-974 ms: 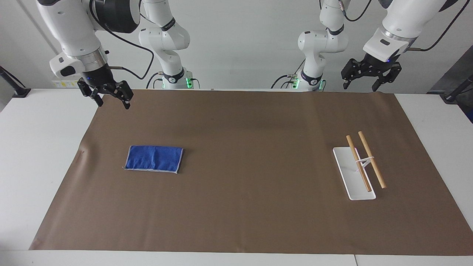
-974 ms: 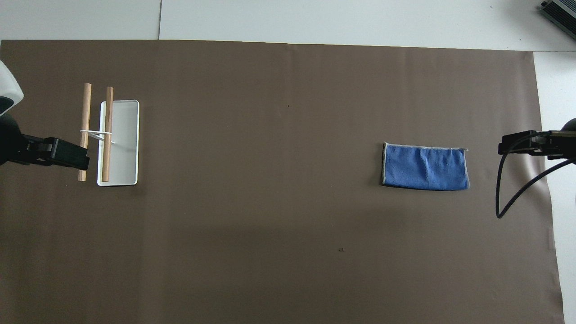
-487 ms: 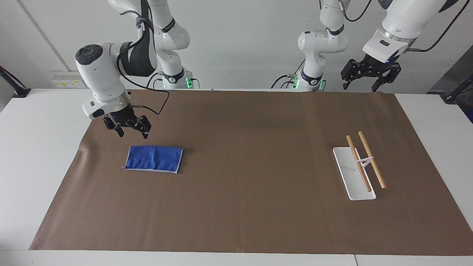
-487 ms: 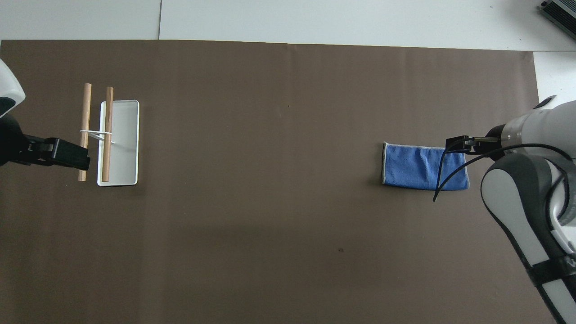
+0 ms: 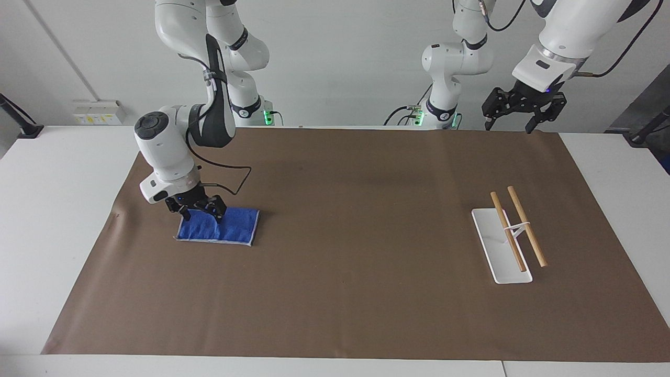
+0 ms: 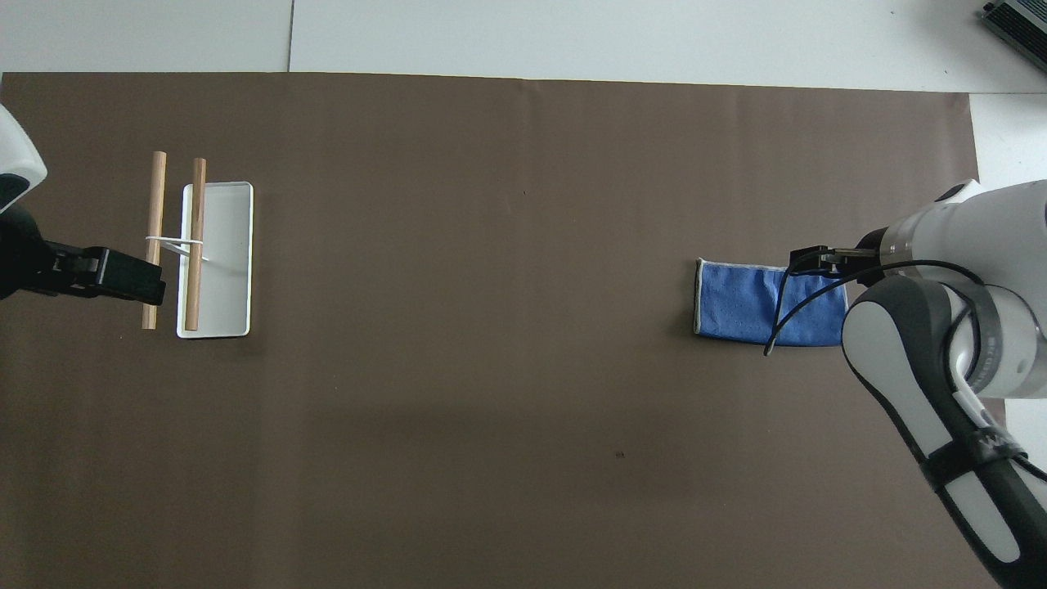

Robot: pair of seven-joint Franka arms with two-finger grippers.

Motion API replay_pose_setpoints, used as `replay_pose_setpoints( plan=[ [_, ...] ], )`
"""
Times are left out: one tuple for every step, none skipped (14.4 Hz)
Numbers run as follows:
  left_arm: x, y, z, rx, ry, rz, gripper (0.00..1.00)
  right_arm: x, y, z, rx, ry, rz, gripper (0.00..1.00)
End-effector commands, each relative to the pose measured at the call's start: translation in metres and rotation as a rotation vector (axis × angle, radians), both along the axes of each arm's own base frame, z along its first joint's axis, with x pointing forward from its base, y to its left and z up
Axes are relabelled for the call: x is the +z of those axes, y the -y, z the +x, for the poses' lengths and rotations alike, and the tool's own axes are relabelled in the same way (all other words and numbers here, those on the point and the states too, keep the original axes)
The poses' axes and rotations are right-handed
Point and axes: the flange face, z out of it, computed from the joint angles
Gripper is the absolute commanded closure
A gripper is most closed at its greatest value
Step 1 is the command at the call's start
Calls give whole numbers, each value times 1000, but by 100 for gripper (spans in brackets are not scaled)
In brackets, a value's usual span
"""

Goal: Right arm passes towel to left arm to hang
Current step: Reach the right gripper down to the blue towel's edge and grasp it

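Observation:
The blue towel [image 5: 233, 228] lies flat and folded on the brown mat, toward the right arm's end of the table; it also shows in the overhead view [image 6: 736, 303]. My right gripper [image 5: 201, 213] is open and low over the towel's edge that lies farther from the robots, the fingertips side by side along that edge. I cannot tell if it touches the cloth. In the overhead view the right gripper [image 6: 811, 260] and its cable cover part of the towel. My left gripper [image 5: 518, 121] is open, raised and waiting over the mat's edge at the left arm's end.
A white rack base [image 5: 489, 230] with two wooden rods [image 5: 526, 225] stands toward the left arm's end; in the overhead view the left gripper [image 6: 106, 276] overlaps the rods [image 6: 195, 245]. The brown paper mat [image 5: 356, 272] covers most of the table.
My right arm has swung down from high over the mat's corner to the towel, and its gripper now sits low at the towel's edge. The left arm has barely moved.

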Motion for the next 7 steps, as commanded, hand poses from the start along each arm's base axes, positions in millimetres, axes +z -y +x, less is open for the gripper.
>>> replay_pose_setpoints(
  plan=[
    [1,2,-9,3,25,23,0,-24,-4,-5,5,0,7,0],
    [1,3,-9,3,27,23,0,-27,-5,-6,17,-4,6,0],
    [1,3,-9,5,27,23,0,-31,-5,-6,26,-10,5,0],
    [1,3,-8,3,27,23,0,-42,-4,-6,39,-17,2,0],
    [1,3,-8,5,28,22,0,-50,-3,-4,47,-5,-2,0],
    [1,3,-8,5,28,22,0,-58,-3,-6,48,-1,-4,0],
    [1,3,-8,5,28,22,0,-62,-4,-7,49,2,-5,0]
  ],
)
